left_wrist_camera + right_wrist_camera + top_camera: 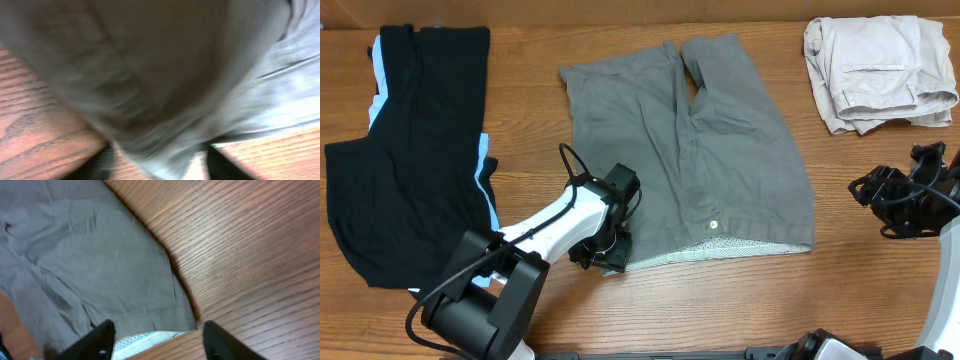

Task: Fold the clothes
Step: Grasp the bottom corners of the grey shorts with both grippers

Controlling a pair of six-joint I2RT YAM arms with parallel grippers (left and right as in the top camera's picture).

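The medium-grey shorts (690, 150) lie flat in the middle of the wooden table, waistband toward the near edge with pale lining showing. My left gripper (603, 252) is at the shorts' near left waistband corner. In the blurred left wrist view the grey cloth (165, 75) covers much of the frame and a fold of it hangs between the spread fingers (160, 167). My right gripper (875, 208) is open and empty over bare table, right of the shorts. Its wrist view shows the shorts' near right corner (90, 265) ahead of the open fingers (157, 340).
A black garment with light-blue stripes (410, 150) lies spread at the left. Beige folded shorts (875, 70) sit at the back right. Bare wood (880, 290) shows in front of and to the right of the grey shorts.
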